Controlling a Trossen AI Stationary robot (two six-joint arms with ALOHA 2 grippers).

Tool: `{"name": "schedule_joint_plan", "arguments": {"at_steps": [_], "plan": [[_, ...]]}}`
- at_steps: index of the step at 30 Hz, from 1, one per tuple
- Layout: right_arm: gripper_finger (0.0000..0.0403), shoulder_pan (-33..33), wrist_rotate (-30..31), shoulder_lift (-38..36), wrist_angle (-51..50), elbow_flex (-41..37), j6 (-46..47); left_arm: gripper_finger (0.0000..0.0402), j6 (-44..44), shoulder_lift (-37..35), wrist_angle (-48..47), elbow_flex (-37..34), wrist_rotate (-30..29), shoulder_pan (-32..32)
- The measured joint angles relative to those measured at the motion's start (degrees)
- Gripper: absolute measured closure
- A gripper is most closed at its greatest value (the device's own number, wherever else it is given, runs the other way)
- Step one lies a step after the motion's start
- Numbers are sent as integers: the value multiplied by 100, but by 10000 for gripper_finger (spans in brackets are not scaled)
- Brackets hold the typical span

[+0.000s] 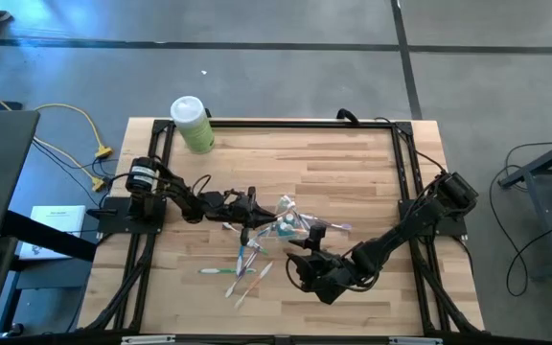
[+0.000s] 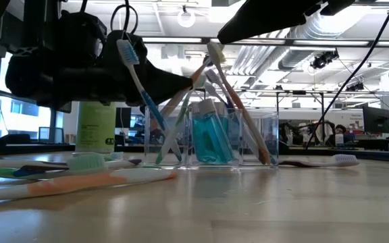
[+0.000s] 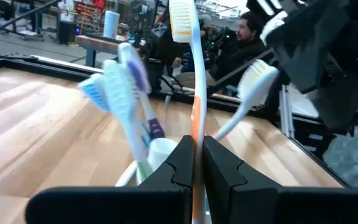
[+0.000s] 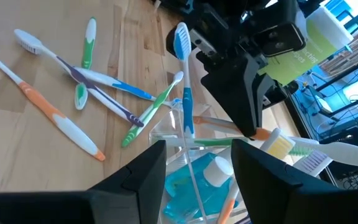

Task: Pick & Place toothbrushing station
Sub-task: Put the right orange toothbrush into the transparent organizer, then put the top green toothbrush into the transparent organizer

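Pale wooden tabletop (image 1: pixel 353 172) with a black frame, grey floor around it. Mid-table stands the clear plastic cup (image 2: pixel 211 138), teal white-capped tubes (image 2: pixel 211 135) and slanting toothbrushes inside. The left gripper (image 3: pixel 196 163) is right over it, fingers pressed on a white-and-orange toothbrush (image 3: pixel 194 81) held upright. The right gripper (image 4: pixel 197 163) hovers beside the cup, fingers spread, holding nothing. Loose toothbrushes (image 1: pixel 242 268) lie scattered nearby. A pale-green white-capped bottle (image 1: pixel 193 125) sits at the far edge; its label is too small to read. The cup's base is hidden from above.
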Motion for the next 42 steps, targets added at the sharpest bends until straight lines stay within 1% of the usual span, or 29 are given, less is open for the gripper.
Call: {"name": "schedule_joint_plan", "arguments": {"at_steps": [8, 12, 15, 18, 24, 27, 30, 37, 40, 42], "plan": [[230, 0, -1, 0, -11, 0, -37, 388, 34, 0, -44, 0, -1, -45], [230, -9, 0, 0, -12, 0, -40, 363, 330, 2, -93, 0, 11, -55], [230, -9, -1, 0, -19, 0, -40, 342, 368, 2, -97, 0, 17, -108], [230, -9, -1, 0, -42, 0, -40, 330, 522, 2, -42, 0, 15, -151], [230, -9, -1, 0, -85, 0, -36, 324, 771, -14, -24, -2, -45, -233], [230, -10, 2, 0, -124, 0, -31, 324, 593, -58, -22, -4, -45, -282], [230, -11, 4, 0, -139, 0, -25, 324, 340, -247, -15, -13, -45, -296], [230, -9, 5, 0, -211, 0, -18, 324, 340, -975, -257, -253, -42, -294], [230, 0, 8, 0, -293, 0, 44, 324, 230, -1463, -641, -508, -42, -294], [230, 0, 28, 0, -340, 0, 120, 324, -41, -1869, -1255, -657, -40, -294]]}}
